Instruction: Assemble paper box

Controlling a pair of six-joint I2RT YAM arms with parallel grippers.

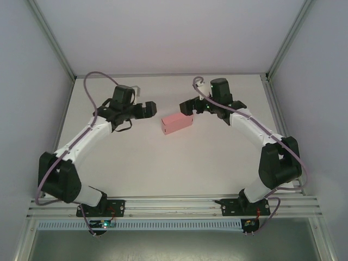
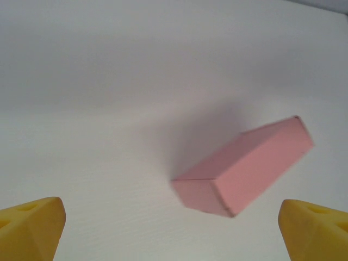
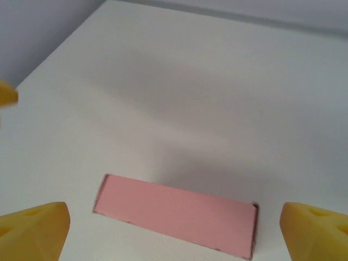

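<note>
The paper box [image 1: 176, 124] is a closed pale pink rectangular box on the white table [image 1: 163, 168], between the two grippers and touched by neither. My left gripper [image 1: 156, 109] is just left of it and open. In the left wrist view the box [image 2: 244, 166] lies ahead and to the right, slightly blurred, beyond the wide-apart yellow fingertips [image 2: 32, 228] of that gripper [image 2: 174, 236]. My right gripper [image 1: 186, 106] is open just above the box's right end. In the right wrist view the box [image 3: 174, 215] lies flat between and beyond the gripper's [image 3: 174, 236] spread fingertips [image 3: 318, 231].
Pale walls close the table in at the left [image 1: 32, 109], back [image 1: 174, 32] and right [image 1: 321, 98]. An aluminium rail [image 1: 174, 205] with both arm bases runs along the near edge. A purple cable [image 1: 98, 81] loops over each arm.
</note>
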